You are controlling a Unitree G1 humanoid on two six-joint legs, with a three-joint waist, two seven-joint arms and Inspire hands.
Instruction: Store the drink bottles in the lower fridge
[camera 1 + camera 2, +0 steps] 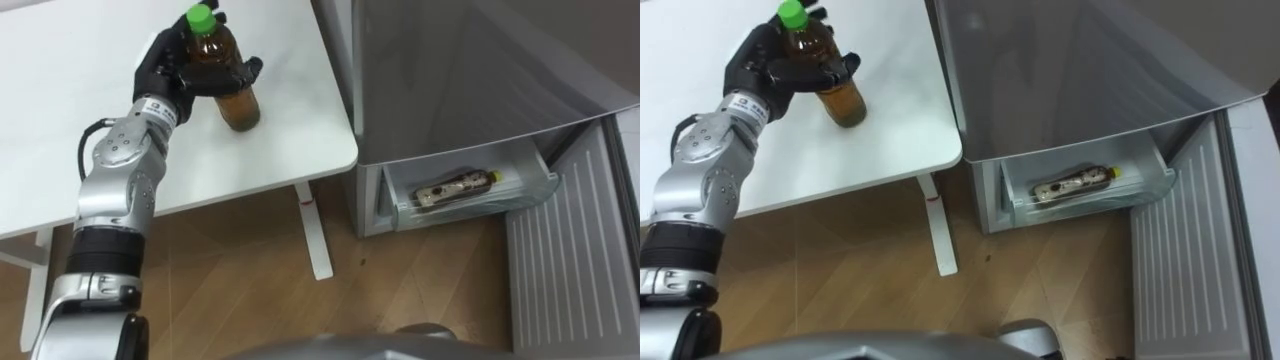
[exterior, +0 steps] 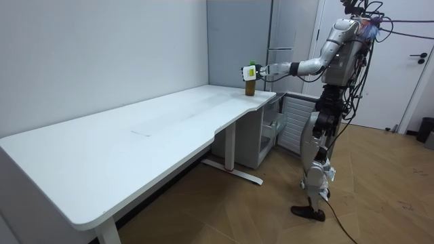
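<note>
Firstly, left eye view, grasp: the left hand (image 1: 172, 68) is closing its fingers and thumb round the standing bottle (image 1: 240, 102), which is brown with a green cap; its base rests on the table (image 1: 80, 130).
Left eye view, table edges: the bottle stands near the table's right front corner, a little in from both the front edge and the side edge facing the fridge (image 1: 450, 70).
Left eye view, open room: a narrow strip of wooden floor (image 1: 250, 270) separates the table from the fridge; the white table leg (image 1: 313, 225) stands under that corner.
Left eye view, lower fridge: the drawer (image 1: 500, 203) stands out from the fridge, open on top; a second bottle (image 1: 457, 187) lies on its side in it, yellow cap to the right.
Left eye view, door: the ribbed door (image 1: 570, 270) hangs open just right of the drawer.
Left eye view, writing: the lying bottle has a dark label with pale marks, too small to read.
Room view, stance: the robot stands upright at the table's far end by the fridge, its left arm stretched to the bottle at the corner.
Room view, open room: bare floor lies behind the robot, toward the room view's right.
Right eye view, grasp: the left hand is closing round the upright bottle, and the side edge is close by.
Right eye view, lower fridge: the drawer is open, with the lying bottle in it.
</note>
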